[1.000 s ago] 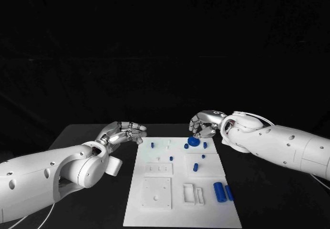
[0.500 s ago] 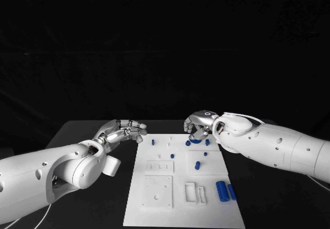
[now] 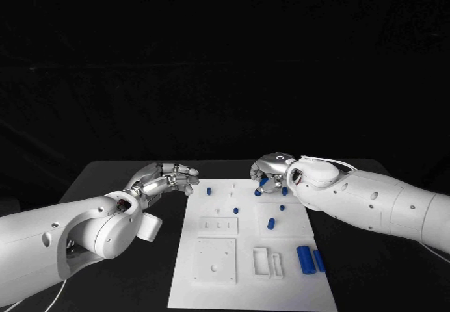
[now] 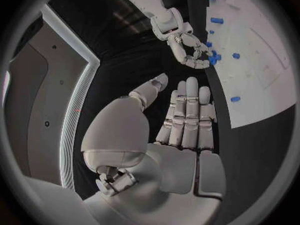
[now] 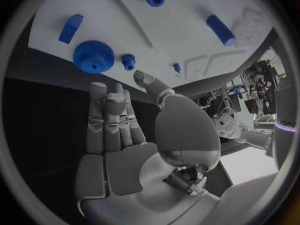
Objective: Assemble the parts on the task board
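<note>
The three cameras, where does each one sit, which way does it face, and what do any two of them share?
Head view: on the robot's head, looking down at the task board; both arms come in.
Left wrist view: behind the left hand, looking along its fingers toward the board's edge and the right hand.
Right wrist view: behind the right hand, facing the blue gear.
Shared: all show the board.

Flat white rectangular task board (image 3: 246, 250) at centre of black table (image 3: 112, 188). At 12 o'clock on it, silver right hand (image 3: 270, 173) curled above small blue parts (image 3: 259, 192). At 10 o'clock, silver left hand (image 3: 167, 180), fingers bent, off board. At 4 o'clock, two blue cylinders (image 3: 309, 259) side by side.
</note>
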Available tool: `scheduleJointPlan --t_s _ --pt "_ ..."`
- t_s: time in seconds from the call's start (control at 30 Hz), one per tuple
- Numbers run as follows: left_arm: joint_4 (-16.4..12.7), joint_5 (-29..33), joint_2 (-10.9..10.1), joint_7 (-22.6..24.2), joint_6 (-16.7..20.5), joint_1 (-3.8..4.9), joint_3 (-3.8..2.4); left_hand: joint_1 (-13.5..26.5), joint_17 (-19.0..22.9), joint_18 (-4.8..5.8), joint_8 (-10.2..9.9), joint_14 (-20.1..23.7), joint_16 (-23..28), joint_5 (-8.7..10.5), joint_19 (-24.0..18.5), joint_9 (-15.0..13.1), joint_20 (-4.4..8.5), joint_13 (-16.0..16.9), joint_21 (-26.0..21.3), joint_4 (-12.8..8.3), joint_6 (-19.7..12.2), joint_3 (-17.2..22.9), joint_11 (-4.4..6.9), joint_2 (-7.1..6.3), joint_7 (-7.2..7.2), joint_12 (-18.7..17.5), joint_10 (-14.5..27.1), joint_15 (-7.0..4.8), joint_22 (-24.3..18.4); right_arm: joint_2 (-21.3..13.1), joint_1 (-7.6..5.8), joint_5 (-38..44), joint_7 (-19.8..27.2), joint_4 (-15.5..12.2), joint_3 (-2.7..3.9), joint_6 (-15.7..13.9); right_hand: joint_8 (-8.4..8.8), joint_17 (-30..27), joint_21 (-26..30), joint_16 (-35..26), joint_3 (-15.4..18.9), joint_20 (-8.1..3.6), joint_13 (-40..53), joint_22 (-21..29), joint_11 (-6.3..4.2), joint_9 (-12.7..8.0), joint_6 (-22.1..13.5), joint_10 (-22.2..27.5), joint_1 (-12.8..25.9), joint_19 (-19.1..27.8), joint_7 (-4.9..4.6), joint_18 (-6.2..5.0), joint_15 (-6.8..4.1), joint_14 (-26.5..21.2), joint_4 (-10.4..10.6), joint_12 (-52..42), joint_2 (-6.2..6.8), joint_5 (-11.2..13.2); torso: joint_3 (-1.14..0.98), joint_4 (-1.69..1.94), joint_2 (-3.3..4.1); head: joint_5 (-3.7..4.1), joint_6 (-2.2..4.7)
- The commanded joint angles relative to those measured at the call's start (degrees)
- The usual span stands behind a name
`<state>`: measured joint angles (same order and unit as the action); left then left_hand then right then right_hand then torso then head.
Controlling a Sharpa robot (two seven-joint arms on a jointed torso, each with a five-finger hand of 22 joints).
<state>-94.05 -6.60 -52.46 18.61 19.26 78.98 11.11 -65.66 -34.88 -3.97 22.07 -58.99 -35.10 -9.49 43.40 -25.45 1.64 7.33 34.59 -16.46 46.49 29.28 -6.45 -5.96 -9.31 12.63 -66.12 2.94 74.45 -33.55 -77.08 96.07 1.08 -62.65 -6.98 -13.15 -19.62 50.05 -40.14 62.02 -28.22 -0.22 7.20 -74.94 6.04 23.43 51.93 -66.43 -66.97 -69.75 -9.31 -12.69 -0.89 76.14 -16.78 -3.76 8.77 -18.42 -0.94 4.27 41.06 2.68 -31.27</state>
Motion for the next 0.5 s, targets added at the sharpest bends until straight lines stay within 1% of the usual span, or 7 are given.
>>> scheduleJointPlan --t_s 0.03,0.07,0.23,0.5 --pt "-0.2 0.1 0.0 0.3 -1.1 0.29 -0.05 0.6 0.1 0.45 -0.2 0.5 -0.1 -0.08 -0.1 -0.1 0.25 -0.1 -0.1 0.1 -0.1 0.4 -0.09 0.08 -0.39 -0.2 0.3 -0.14 -0.1 0.2 0.29 1.6 -0.9 0.0 0.00 0.9 0.18 -0.1 -0.3 0.3 -0.1 -0.94 -0.1 -1.1 0.00 -0.1 -0.1 0.2 0.0 -0.7 0.04 -2.31 0.36 0.1 0.1 0.1 0.61 0.2 0.24 0.27 0.37 0.30 -0.29" --pt "-0.2 0.1 0.0 0.3 -1.1 0.34 -0.05 0.6 0.1 0.45 -0.2 0.5 -0.1 -0.08 -0.1 -0.1 0.26 -0.1 -0.1 0.1 -0.1 0.4 -0.09 0.09 -0.39 -0.2 0.3 -0.14 -0.1 0.2 0.34 1.7 -0.9 0.1 -0.01 1.0 0.16 -0.1 -0.4 0.5 -0.1 -0.96 -0.1 -1.1 -0.03 -0.1 -0.1 0.1 0.1 -0.9 0.06 -2.31 0.33 0.1 0.1 0.0 0.60 0.1 0.36 0.36 0.46 0.36 -0.19" --pt "-0.1 0.1 0.0 0.2 -1.2 0.39 -0.05 0.6 0.1 0.48 -0.3 0.5 -0.1 -0.07 -0.1 -0.1 0.29 -0.1 0.0 0.1 -0.1 0.4 -0.10 0.08 -0.40 -0.3 0.3 -0.14 -0.1 0.4 0.73 1.8 -0.8 0.3 -0.06 1.4 0.12 -0.2 -0.6 0.7 -0.1 -1.03 -0.2 -1.2 -0.10 -0.1 0.1 -0.1 0.2 -1.0 0.12 -2.31 0.27 0.1 0.1 -0.1 0.60 0.1 0.25 0.35 0.81 0.47 -0.07" --pt "0.0 0.1 0.1 0.1 -1.1 0.39 -0.05 0.7 0.1 0.55 -0.3 0.5 -0.1 -0.04 -0.1 -0.1 0.36 -0.1 0.0 0.1 -0.2 0.4 -0.13 0.08 -0.43 -0.3 0.3 -0.13 -0.1 0.5 1.01 2.2 -0.8 0.5 -0.10 1.8 -0.08 -0.4 -0.7 1.1 -0.4 -1.10 -0.2 -1.2 -0.30 0.0 0.7 -0.8 0.1 -0.9 0.36 -2.31 0.07 -0.1 0.1 -0.4 0.38 0.0 0.20 0.32 1.26 0.44 -0.02"
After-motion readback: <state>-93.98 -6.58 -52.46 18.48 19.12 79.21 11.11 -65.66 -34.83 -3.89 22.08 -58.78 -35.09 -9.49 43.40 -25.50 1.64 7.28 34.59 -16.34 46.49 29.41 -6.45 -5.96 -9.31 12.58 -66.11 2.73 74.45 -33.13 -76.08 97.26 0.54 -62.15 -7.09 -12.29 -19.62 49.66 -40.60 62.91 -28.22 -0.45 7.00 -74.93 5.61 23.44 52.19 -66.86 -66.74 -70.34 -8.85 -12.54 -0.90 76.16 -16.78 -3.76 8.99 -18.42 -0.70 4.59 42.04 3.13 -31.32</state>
